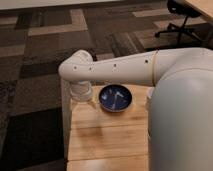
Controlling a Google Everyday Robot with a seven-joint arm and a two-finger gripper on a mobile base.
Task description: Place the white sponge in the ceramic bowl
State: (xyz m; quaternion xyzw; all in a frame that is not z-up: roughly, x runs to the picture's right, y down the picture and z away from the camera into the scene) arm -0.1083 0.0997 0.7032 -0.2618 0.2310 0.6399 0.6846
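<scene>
gripper [81,95] just left of the ceramic bowl [115,98], its hold impossible to tell; centre over bowl before releasing.

Soft indoor light falls from above, brightest on the white arm [115,67] and the pale wooden table [105,135]; the carpet [35,60] beyond lies dim. The ceramic bowl [115,97] shows pale glints. The gripper [81,94], at the table's far left corner beside the bowl, is evenly lit
</scene>
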